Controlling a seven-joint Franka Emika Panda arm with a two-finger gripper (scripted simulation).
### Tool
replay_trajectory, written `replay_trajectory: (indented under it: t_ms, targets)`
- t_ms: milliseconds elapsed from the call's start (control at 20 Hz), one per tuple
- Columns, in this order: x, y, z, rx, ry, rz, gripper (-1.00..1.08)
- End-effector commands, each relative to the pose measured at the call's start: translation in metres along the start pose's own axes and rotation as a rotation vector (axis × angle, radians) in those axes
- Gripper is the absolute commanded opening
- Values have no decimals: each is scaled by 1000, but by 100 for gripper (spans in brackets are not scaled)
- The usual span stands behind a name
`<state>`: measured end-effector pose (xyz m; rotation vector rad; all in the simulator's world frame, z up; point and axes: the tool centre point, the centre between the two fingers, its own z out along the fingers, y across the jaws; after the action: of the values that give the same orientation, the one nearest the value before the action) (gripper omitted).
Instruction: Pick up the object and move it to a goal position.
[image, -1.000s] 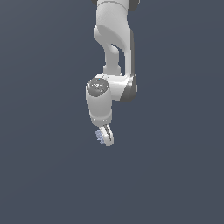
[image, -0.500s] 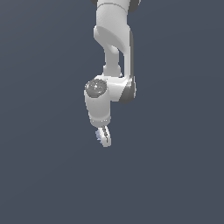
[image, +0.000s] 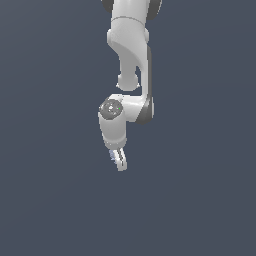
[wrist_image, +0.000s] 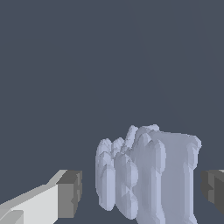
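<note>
- My claw (image: 120, 161) hangs at the lower centre of the exterior view, pointed down over a bare slate-grey ground, with the object (image: 112, 155) a pale blue-grey fleck right at its tip.
- In the wrist view the object (wrist_image: 146, 177) stands between my two dark pads (wrist_image: 69, 194), which sit apart with a gap showing on either side; nothing is clamped yet.
- I judge the step in hand to be the grasp: close evenly so both pads meet the ridged sides together, and keep the lump centred so it is not nudged sideways.
- Lift only once the hold is firm, since a jagged outline offers poor flat contact.
- One pad is cut off at the frame edge in the wrist view, and the object's base runs out of the frame.
- From outside, the lump is too small to show its shape, and my fingers overlap, so the opening cannot be read there.
- No goal marker is visible in either view.
</note>
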<state>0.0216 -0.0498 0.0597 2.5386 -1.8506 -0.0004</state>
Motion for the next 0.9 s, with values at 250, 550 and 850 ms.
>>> replay_trajectory:
  t_ms: [250, 550, 850]
  targets:
    - [0, -1, 18, 0, 0, 1, 100]
    - [0, -1, 18, 0, 0, 1, -100]
    - [0, -1, 17, 1, 0, 1, -100]
